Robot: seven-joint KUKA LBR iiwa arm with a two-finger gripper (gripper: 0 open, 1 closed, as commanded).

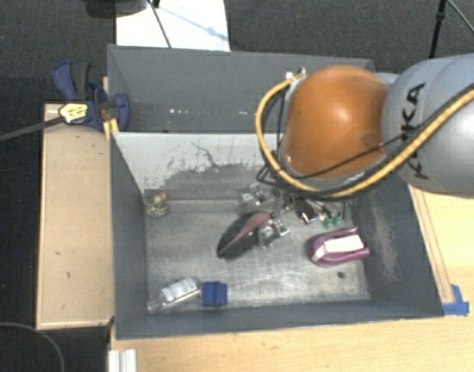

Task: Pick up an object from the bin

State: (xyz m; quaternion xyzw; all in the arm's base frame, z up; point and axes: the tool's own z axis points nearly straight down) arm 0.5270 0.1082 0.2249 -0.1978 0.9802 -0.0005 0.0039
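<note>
Well left of the gripper (273,220) you see a small round piece (154,202), and down-left a silver packet (177,292) beside a blue block (214,294). A dark oval object (238,239) lies right against the gripper's lower left. You cannot tell whether the gripper is spread or closed. A purple-and-white item (339,247) sits just right.

Arm (442,130) in from right, orange-covered wrist (334,122) low

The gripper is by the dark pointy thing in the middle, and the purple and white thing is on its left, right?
No. In the camera view the purple and white thing lies to the right of the dark pointy thing, not its left. The gripper is beside it in the middle.
</note>
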